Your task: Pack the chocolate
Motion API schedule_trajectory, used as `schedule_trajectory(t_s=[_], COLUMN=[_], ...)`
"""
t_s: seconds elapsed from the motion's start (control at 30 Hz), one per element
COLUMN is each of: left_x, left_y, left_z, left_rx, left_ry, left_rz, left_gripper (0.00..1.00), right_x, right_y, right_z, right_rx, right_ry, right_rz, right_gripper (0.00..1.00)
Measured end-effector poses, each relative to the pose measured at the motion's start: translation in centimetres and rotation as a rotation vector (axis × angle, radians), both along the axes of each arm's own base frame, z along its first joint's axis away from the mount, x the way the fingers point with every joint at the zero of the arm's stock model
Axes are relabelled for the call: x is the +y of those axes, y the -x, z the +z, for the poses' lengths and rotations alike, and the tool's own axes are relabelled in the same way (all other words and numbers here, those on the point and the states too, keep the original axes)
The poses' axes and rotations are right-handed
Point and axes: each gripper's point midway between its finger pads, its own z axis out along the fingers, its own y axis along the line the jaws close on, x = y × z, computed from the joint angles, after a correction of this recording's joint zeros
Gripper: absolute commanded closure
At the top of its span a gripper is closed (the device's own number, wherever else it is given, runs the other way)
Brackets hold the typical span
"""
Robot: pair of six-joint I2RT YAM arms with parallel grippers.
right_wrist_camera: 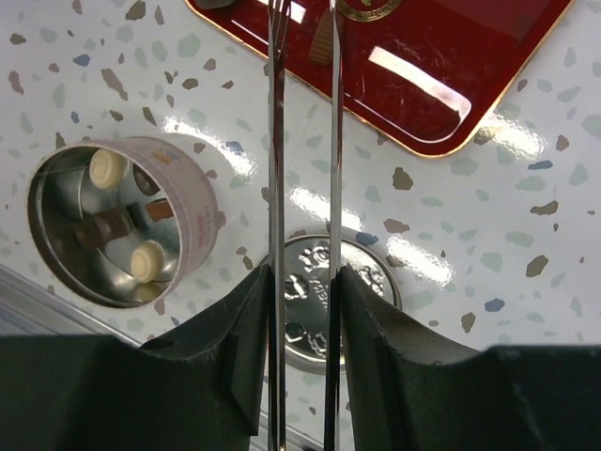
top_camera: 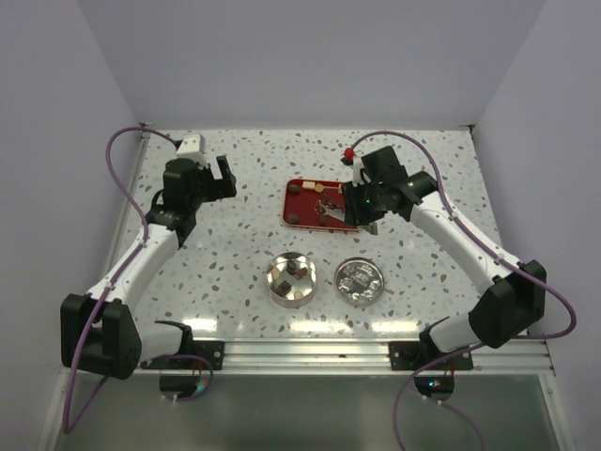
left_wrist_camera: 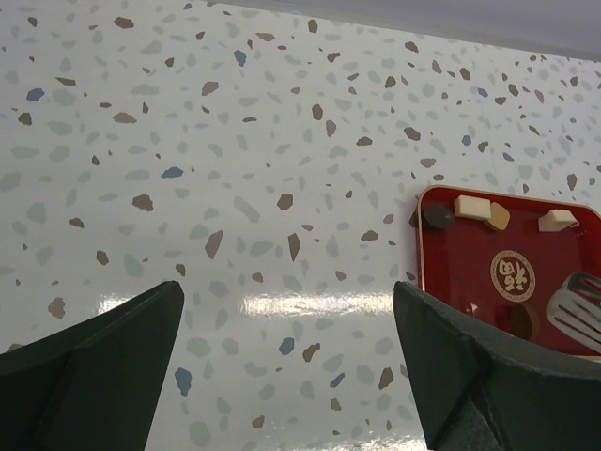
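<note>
Top external view shows me the left arm reaching up the left side of the surface (top_camera: 235,254) with its elbow bent. Its left hand (top_camera: 222,175) hangs over bare speckled top, well apart from everything else. On the left wrist camera that hand's fingers (left_wrist_camera: 94,366) are spread wide with nothing between them.

The right arm stretches from its base at lower right diagonally inward, and the right hand (top_camera: 362,202) sits at the right edge of the red tray (top_camera: 305,202). On the right wrist camera its fingers (right_wrist_camera: 225,348) are pressed together on thin metal tongs (right_wrist_camera: 275,141), whose two blades run forward close together toward the tray. The left wrist camera shows a slotted metal end over the tray.

The chocolate (left_wrist_camera: 470,207) is split between two places. Cream and dark pieces lie along one edge of the tray, and one dark round lies beside the tongs' end. Two cream rounds and some brown squares sit in the open round tin (top_camera: 287,298), nearer the bases. Its lid (top_camera: 359,280) lies flat just beside it on the right. The tongs hold no piece.
</note>
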Motion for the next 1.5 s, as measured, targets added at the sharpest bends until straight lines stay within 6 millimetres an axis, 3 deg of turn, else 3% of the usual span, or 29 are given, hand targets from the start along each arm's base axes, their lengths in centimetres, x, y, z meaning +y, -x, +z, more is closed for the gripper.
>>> schedule_trajectory(t_s=[0.6, 0.97, 1.2, 1.5], left_x=[-0.1, -0.1, -0.1, -0.1], left_y=[0.0, 0.0, 0.0, -0.1], left_z=[-0.2, -0.2, -0.2, -0.6], left_rx=[0.006, 0.006, 0.006, 0.015], left_ry=[0.006, 0.006, 0.006, 0.004], left_rz=[0.002, 0.002, 0.002, 0.002], left_gripper=[0.0, 0.0, 0.0, 0.0], right_x=[-0.4, -0.1, 0.2, 0.2], right_y=[-0.7, 0.0, -0.2, -0.4], right_z=[-2.3, -4.3, -5.0, -4.6], right_rx=[0.042, 0.105, 0.116, 0.108], right_ry=[0.055, 0.055, 0.06, 0.063], right_rz=[-0.03, -0.026, -0.026, -0.022], right_gripper=[0.63, 0.63, 0.74, 0.76])
